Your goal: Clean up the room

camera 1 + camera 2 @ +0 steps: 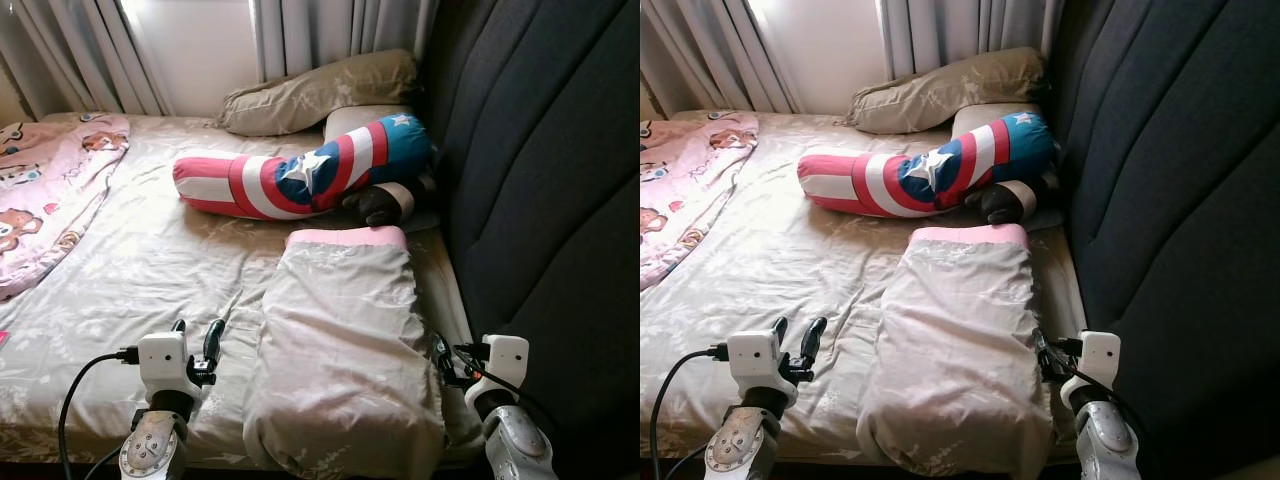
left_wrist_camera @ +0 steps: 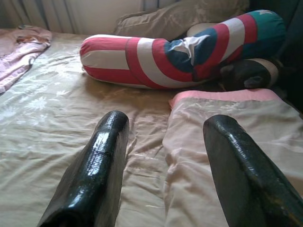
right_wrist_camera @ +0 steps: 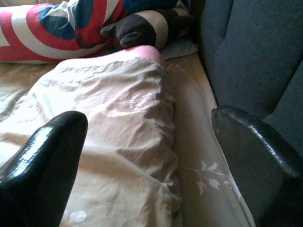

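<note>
Dark padded headboard (image 1: pixel 540 170) right; grey curtains (image 1: pixel 330 35), bright window (image 1: pixel 195 45) behind.

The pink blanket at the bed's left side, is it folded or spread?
Spread, not folded: the pink blanket lies loose and rumpled in one layer over the bed, its edge wavy.

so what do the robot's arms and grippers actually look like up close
Both arms are silver metal with rounded, riveted forearm shells. Each wrist carries a white boxy camera module with black cables looping off it. The left gripper and right gripper each have two long, glossy black fingers with rounded tips.
</note>
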`<state>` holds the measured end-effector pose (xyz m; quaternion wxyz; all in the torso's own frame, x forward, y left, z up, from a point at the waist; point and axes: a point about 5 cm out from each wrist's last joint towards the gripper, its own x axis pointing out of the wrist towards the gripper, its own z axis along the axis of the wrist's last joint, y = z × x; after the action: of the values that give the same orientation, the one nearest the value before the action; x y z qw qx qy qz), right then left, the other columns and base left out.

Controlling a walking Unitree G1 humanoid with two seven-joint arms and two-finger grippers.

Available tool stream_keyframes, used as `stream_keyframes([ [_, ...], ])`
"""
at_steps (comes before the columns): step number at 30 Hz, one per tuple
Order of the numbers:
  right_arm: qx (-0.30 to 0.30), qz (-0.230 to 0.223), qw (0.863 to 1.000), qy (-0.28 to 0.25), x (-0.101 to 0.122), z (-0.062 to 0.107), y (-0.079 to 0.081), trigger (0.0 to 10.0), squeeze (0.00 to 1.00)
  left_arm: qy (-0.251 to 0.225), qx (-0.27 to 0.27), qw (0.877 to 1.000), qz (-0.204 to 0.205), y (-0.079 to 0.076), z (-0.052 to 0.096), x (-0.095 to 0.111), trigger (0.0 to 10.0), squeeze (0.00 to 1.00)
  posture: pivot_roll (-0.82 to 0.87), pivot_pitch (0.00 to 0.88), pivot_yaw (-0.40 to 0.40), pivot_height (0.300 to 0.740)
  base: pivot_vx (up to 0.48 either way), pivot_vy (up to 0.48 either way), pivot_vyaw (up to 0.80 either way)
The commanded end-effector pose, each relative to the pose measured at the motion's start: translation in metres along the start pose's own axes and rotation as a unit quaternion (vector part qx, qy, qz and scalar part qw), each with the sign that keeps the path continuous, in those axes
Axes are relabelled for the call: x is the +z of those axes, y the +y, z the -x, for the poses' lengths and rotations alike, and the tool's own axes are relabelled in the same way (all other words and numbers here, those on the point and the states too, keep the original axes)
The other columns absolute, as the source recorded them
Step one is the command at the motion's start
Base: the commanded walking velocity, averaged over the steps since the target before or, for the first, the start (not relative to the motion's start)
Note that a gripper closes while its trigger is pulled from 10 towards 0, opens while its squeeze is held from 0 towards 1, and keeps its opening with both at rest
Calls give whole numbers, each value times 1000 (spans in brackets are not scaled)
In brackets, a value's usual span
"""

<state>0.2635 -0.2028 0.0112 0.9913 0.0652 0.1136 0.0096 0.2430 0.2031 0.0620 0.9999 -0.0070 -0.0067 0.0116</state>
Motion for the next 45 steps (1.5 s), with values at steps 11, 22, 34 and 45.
stream_keyframes([
  [11, -2, -1, 1000, 0, 4, 0, -1, 10000, 0, -9, 0, 1000, 5, -1, -4, 9, 10000, 0, 44, 0, -44, 740, 0, 0, 0],
  [22, 2, 2, 1000, 6, 6, -3, 0, 10000, 0, -13, -1, 1000, 7, -3, -6, 12, 10000, 0, 48, 0, -55, 740, 0, 0, 0],
  [34, 2, 2, 1000, 9, 6, -3, 0, 10000, 0, -12, -5, 1000, 10, -7, -7, 12, 10000, 0, 44, 0, -58, 740, 82, 0, 0],
  [45, 11, 3, 1000, 15, 5, -3, 1, 10000, 0, -12, -5, 1000, 12, -8, -7, 12, 10000, 0, 47, 0, -66, 740, 255, 0, 0],
])
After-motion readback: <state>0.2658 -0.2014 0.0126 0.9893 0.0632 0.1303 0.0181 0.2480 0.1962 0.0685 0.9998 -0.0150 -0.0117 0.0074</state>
